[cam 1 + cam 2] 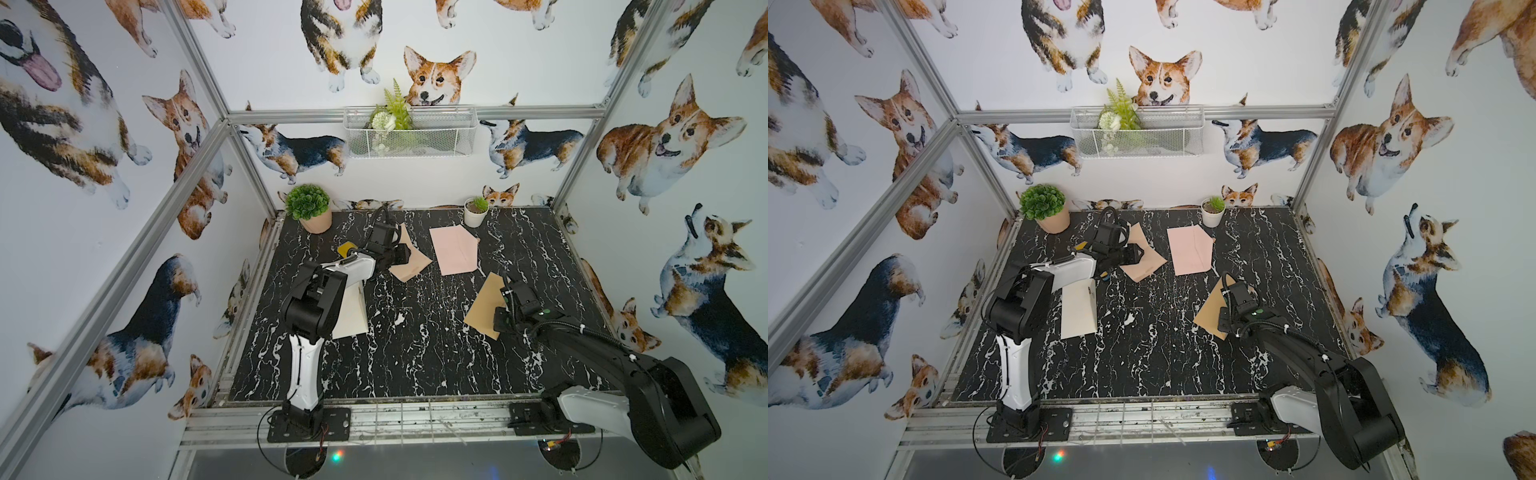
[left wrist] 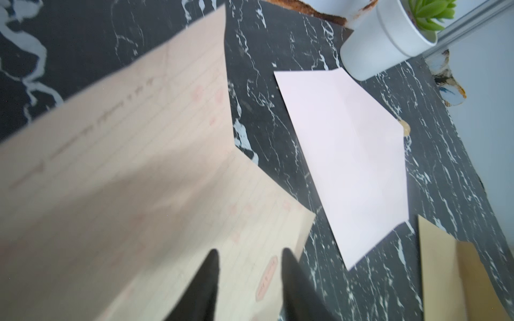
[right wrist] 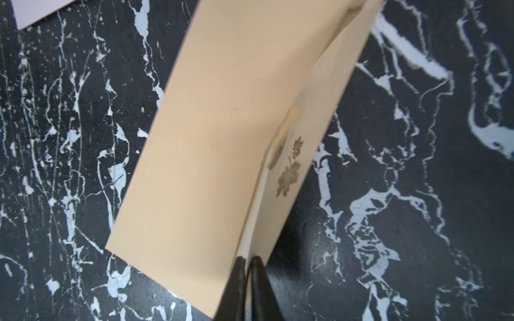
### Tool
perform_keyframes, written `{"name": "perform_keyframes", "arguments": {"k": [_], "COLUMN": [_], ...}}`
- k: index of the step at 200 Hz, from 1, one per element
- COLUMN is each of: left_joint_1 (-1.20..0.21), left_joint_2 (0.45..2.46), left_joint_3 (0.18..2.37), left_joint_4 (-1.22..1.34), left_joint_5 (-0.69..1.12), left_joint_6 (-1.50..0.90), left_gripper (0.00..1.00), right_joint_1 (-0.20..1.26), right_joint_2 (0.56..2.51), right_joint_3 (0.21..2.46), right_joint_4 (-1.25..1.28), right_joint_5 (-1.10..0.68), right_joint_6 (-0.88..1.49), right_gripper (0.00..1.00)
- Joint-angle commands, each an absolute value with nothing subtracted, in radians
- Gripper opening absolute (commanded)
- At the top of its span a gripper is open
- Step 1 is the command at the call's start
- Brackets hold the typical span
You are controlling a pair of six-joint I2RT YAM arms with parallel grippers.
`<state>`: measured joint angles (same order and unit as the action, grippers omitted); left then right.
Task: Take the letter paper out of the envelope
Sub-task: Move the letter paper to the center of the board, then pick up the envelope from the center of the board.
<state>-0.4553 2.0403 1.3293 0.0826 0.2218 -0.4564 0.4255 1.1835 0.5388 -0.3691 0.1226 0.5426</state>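
L gripper (image 2: pixel 249 254) hangs over the far-left part of the black marble table (image 1: pixel 415 357). Its jaws are partway open w/ a clear gap and nothing is pinched between them. Directly beneath it is the letter paper (image 2: pixel 139 166), a pinkish-tan lined sheet w/ small pink prints. The sheet lies opened out on the table w/ one crease across it, outside any envelope. Both black fingers (image 2: pixel 205 286) show against its near corner; can't tell if the tips touch it.

Just beside that sheet, toward the R side, a pink envelope (image 2: pixel 347 155) lies flat by itself. Its pointed end is near the small white pot (image 2: pixel 383 47) holding a succulent at the back edge.

R gripper (image 3: pixel 249 259) is low over the R-centre of the table w/ its jaws closed tight. The tips meet on the near edge of the kraft envelope (image 3: pixel 208 139), right at a fold. That envelope sits on the marble, well apart from the lined sheet. It has a paler panel w/ a dark leaf print and a small round seal beside the fold. Whether anything is inside it can't be made out.

A cream sheet (image 1: pixel 351 313) lies partly hidden under the L arm. A leafy plant in a terracotta pot (image 1: pixel 316 222) stands at the back-left corner
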Motion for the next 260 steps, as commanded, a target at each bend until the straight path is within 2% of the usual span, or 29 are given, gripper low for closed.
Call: {"name": "perform_keyframes", "arguments": {"k": [1,53,83,104,140,166,190,205,211,230,260], "left_joint_1": [-0.499,-0.567,-0.594,-0.595,-0.551,-0.511,-0.462,-0.457,-0.46,-0.46,-0.498], "left_joint_2": [1.95,1.747,1.666,1.667,1.667,1.748,1.908,1.942,1.938,1.877,1.678], "left_joint_3": [1.242,0.935,0.755,0.676,0.638,0.585,0.584,0.607,0.6,0.582,0.584], "left_joint_4": [0.115,0.315,0.473,0.634,0.792,1.048,1.418,1.422,1.42,1.314,0.891], "left_joint_5": [0.299,0.325,0.292,0.355,0.488,0.573,0.712,0.721,0.717,0.685,0.538], "left_joint_6": [-0.491,-0.547,-0.507,-0.447,-0.497,-0.642,-0.867,-0.917,-0.898,-0.821,-0.547], "left_gripper": [0.46,0.47,0.47,0.46,0.47,0.48,0.46,0.3,0.27,0.26,0.24], "right_joint_1": [0.429,0.452,0.683,0.82,0.846,0.848,0.858,0.87,0.873,0.874,0.874], "right_joint_2": [1.197,1.209,1.134,1.065,1.047,1.083,1.11,1.105,1.101,1.09,1.078], "right_joint_3": [0.543,0.558,0.646,0.722,0.801,0.833,0.861,0.866,0.863,0.85,0.833], "right_joint_4": [-0.341,-0.348,-0.397,-0.384,-0.348,-0.314,-0.294,-0.273,-0.261,-0.239,-0.238], "right_joint_5": [0.079,0.084,0.188,0.235,0.148,0.087,0.039,0.034,0.035,0.036,0.04], "right_joint_6": [0.52,0.507,0.47,0.451,0.463,0.476,0.485,0.483,0.482,0.482,0.484], "right_gripper": [0.0,0.0,0.0,0.0,0.0,0.0,0.0,0.0,0.0,0.0,0.0]}}
